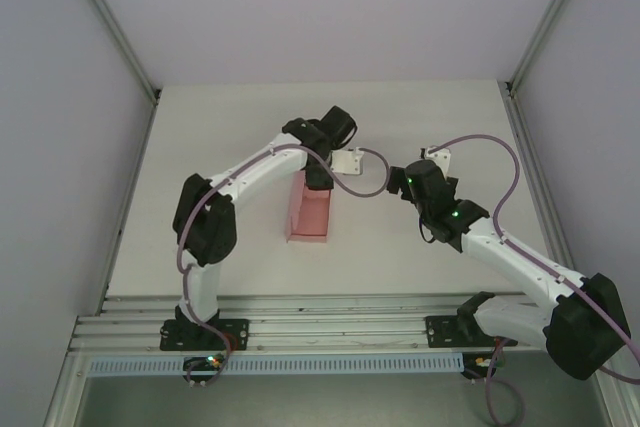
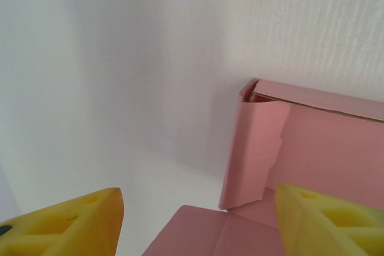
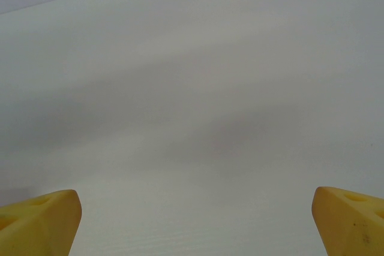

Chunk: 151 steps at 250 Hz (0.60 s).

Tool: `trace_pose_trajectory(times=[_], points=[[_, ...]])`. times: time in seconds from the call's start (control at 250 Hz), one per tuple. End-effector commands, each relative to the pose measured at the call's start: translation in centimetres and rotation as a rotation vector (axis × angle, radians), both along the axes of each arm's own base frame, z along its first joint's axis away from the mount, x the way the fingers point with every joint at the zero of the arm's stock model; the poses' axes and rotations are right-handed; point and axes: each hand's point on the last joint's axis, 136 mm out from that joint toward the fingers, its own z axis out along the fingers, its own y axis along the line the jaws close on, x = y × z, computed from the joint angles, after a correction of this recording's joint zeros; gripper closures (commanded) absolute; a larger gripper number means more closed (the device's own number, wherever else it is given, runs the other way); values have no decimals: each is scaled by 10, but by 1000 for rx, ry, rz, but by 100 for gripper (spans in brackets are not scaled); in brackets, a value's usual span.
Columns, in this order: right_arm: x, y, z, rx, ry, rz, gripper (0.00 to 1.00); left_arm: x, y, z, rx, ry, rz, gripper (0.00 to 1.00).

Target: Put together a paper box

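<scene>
Paper box (image 2: 336, 148): plain pink, brownish cut edge, just ahead of left gripper (image 2: 198, 199). Its pads (image 2: 72, 226) yellow; right gripper (image 3: 195, 208) pads (image 3: 42, 220) yellow too. Table (image 2: 120, 58) white, faintly ribbed.

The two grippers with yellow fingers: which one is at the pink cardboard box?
The left gripper: the pink thin-cardboard box lies just before its open jaws. The right gripper faces the white table, apart from the box.
</scene>
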Motion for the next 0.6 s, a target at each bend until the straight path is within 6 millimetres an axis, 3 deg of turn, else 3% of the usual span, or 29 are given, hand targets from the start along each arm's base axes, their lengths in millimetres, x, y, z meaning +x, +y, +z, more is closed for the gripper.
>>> trace_pose_trajectory(times=[0.0, 0.184, 0.284, 0.387, 0.599], points=[[-1, -4, -8, -16, 34, -9, 0, -6, 7, -16, 5, 123, -17, 33], [1, -5, -8, -17, 37, -10, 0, -3, 13, -43, 77, 185, -33, 33], [1, -6, -9, -17, 39, -14, 0, 10, 14, -57, 91, 190, 0, 36], [1, -6, -8, -12, 34, -12, 0, 18, 13, -66, 97, 209, 33, 42], [-1, -8, -9, -11, 34, -10, 0, 24, 16, -79, 103, 228, 80, 64]])
